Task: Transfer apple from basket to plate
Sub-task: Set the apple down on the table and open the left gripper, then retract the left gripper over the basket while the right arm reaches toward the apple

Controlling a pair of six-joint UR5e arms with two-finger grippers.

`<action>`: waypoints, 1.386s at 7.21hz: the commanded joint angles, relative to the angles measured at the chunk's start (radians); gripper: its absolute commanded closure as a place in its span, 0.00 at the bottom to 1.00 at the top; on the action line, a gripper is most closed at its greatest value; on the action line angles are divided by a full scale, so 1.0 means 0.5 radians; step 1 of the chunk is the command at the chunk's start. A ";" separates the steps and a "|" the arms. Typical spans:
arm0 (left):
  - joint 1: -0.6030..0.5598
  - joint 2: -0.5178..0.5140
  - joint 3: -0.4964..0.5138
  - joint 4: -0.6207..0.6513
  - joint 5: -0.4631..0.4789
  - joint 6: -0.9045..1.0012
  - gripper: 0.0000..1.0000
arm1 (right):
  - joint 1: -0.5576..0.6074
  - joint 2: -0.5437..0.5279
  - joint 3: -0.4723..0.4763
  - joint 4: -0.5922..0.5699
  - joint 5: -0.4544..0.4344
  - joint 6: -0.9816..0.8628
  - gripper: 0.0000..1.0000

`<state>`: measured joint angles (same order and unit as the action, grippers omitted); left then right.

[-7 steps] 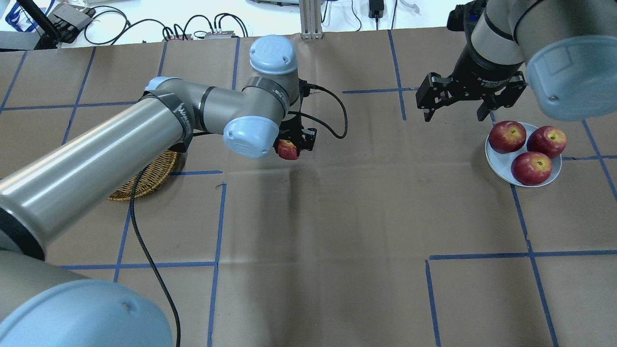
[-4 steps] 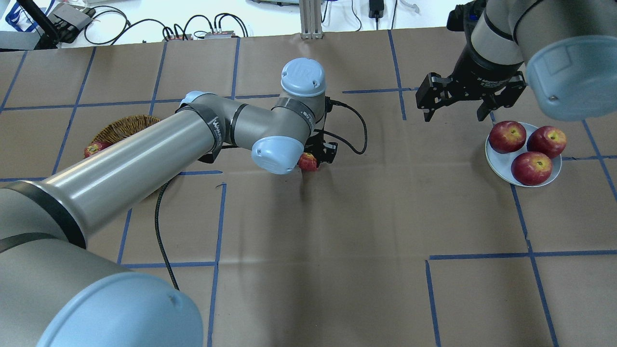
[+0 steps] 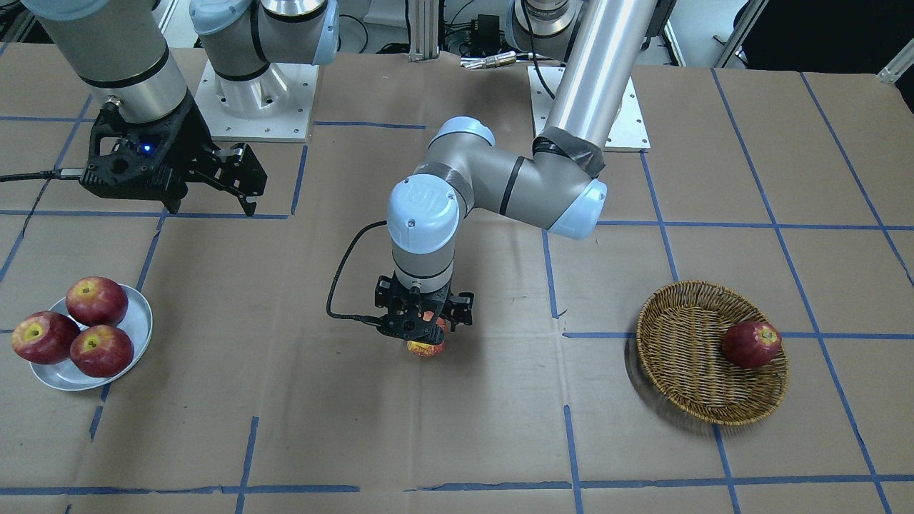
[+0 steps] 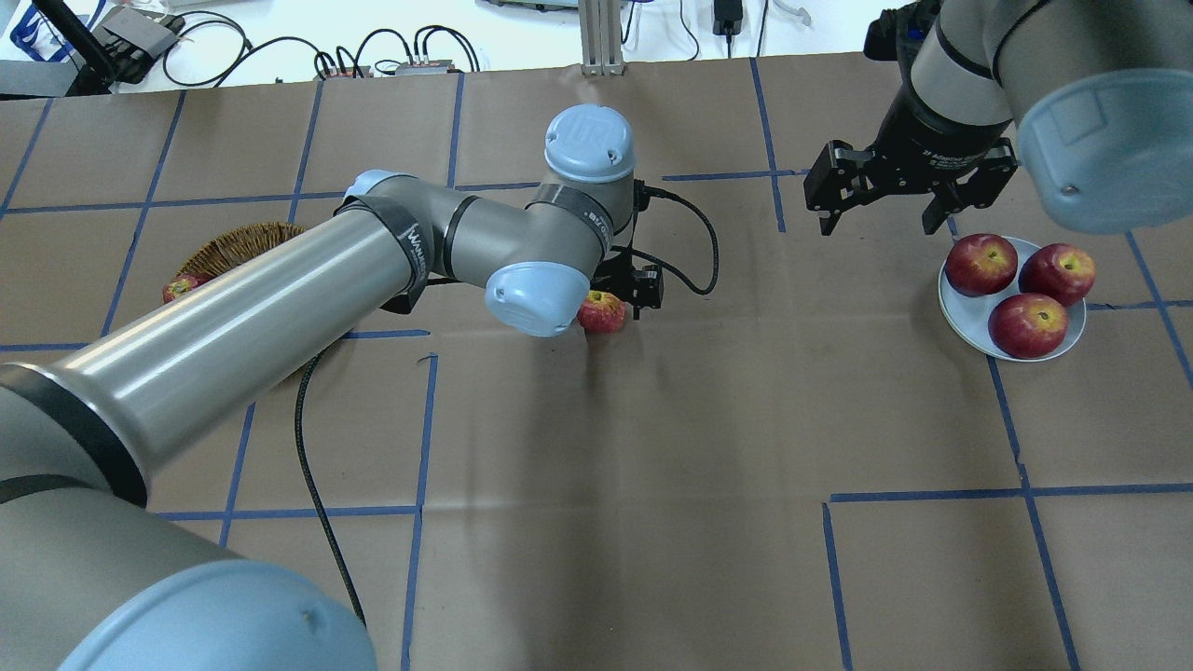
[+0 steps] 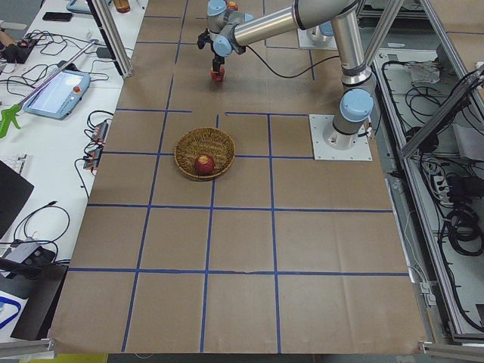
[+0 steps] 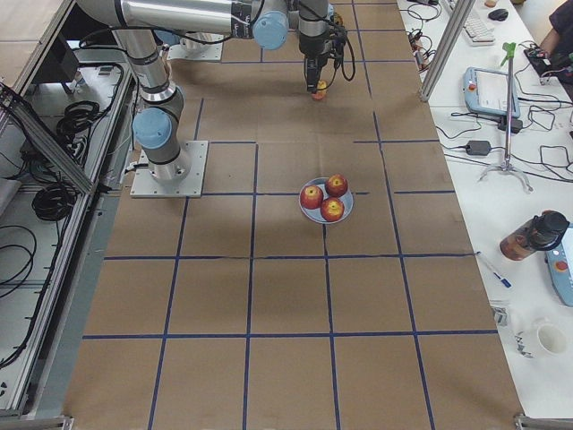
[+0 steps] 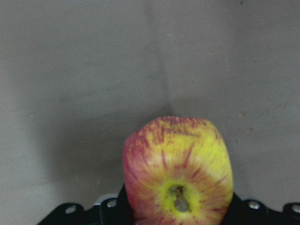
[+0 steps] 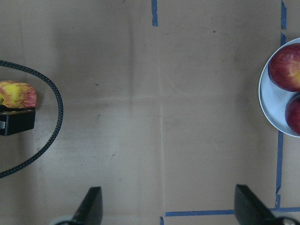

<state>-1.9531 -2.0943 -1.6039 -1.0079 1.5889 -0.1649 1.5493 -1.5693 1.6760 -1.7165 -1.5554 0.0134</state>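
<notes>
My left gripper point(image 3: 425, 333) is opening around the apple point(image 3: 426, 348), which is red with yellow streaks. It is releasing the apple onto the brown paper at the table's middle. The apple also shows in the overhead view point(image 4: 602, 312), fills the left wrist view point(image 7: 178, 173), and sits at the left edge of the right wrist view point(image 8: 16, 93). The wicker basket point(image 3: 685, 357) lies on my left side. The pale plate point(image 3: 141, 314) lies on my right side point(image 4: 965, 321). My right gripper point(image 4: 878, 226) is open and empty, hovering beside the plate.
A darker red apple point(image 3: 751, 343) lies in the basket. Three deep-red apples point(image 4: 1027, 324) fill most of the plate. The left wrist's black cable point(image 4: 685, 252) loops beside the released apple. Blue tape lines grid the paper.
My left arm has moved a little to the right near the table's middle, carrying the apple. The right arm has stayed still.
</notes>
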 commanded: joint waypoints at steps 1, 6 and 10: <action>0.089 0.214 0.008 -0.180 0.016 0.038 0.01 | 0.000 0.000 0.001 0.000 0.000 -0.002 0.00; 0.840 1.150 -0.072 -1.017 0.019 0.603 0.01 | 0.000 -0.009 -0.002 0.000 0.003 0.022 0.00; 0.881 1.142 -0.005 -1.086 0.007 0.615 0.01 | 0.164 0.070 -0.017 -0.094 0.028 0.273 0.00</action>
<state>-1.5169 -1.5202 -1.6175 -1.5529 1.5964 0.1418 1.5753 -1.5605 1.6709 -1.7291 -1.5437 0.0849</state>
